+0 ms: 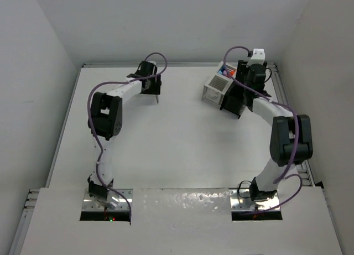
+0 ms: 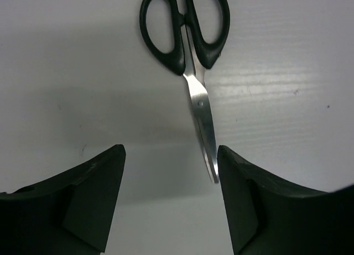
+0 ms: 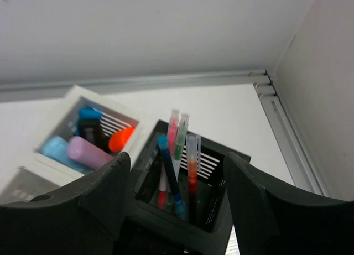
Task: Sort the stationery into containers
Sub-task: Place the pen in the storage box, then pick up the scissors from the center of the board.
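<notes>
A pair of black-handled scissors (image 2: 185, 31) lies closed on the white table, blades pointing toward my left gripper (image 2: 171, 158). That gripper is open and empty, low over the table; the blade tip sits right beside its right finger (image 2: 249, 194). In the top view the left gripper (image 1: 156, 96) is at the far middle-left. My right gripper (image 3: 176, 162) is open and empty, just above the black box (image 3: 166, 211), which holds upright pens: blue, red, orange, pink, green. The adjoining white box (image 3: 72, 97) holds a lilac bar (image 3: 88, 152), an orange marker, and blue and black items.
The two boxes (image 1: 217, 88) stand at the far right of the table, the black one (image 1: 230, 105) mostly hidden under the right arm. A metal rail (image 3: 287, 139) and the side wall run close to their right. The back wall is just behind.
</notes>
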